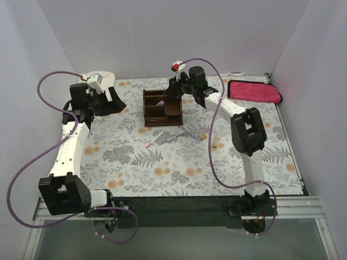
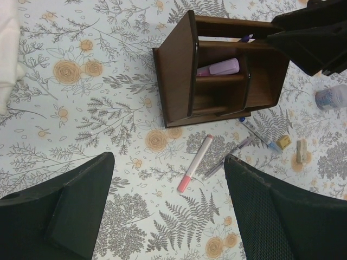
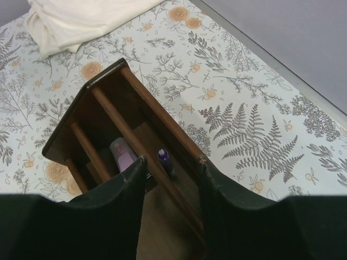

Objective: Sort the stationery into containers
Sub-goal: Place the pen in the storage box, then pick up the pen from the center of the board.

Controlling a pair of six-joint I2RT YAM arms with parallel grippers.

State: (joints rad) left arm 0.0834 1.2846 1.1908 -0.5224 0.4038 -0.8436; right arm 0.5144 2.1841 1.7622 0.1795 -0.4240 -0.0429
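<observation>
The dark wooden organizer [image 1: 162, 108] stands at the back middle of the table. My right gripper [image 1: 174, 89] hovers over its right side, jaws apart. Between and below the fingertips, a purple pen [image 3: 164, 158] stands in a compartment of the organizer [image 3: 157, 111], touched by neither finger. A lilac item [image 2: 219, 67] lies in a neighbouring compartment. In front of the organizer [image 2: 179, 81] lie a white pen with a pink cap [image 2: 194, 162], a grey pen [image 2: 227, 157], a bluish pen [image 2: 257, 134] and two tan blocks [image 2: 283, 142]. My left gripper [image 2: 168, 157] hangs wide open above the table, holding nothing.
A magenta folded cloth [image 1: 254, 90] lies at the back right. A white cloth [image 3: 81, 19] lies left of the organizer. A small bluish round thing [image 2: 331, 97] sits right of the organizer. White walls close in the table on three sides.
</observation>
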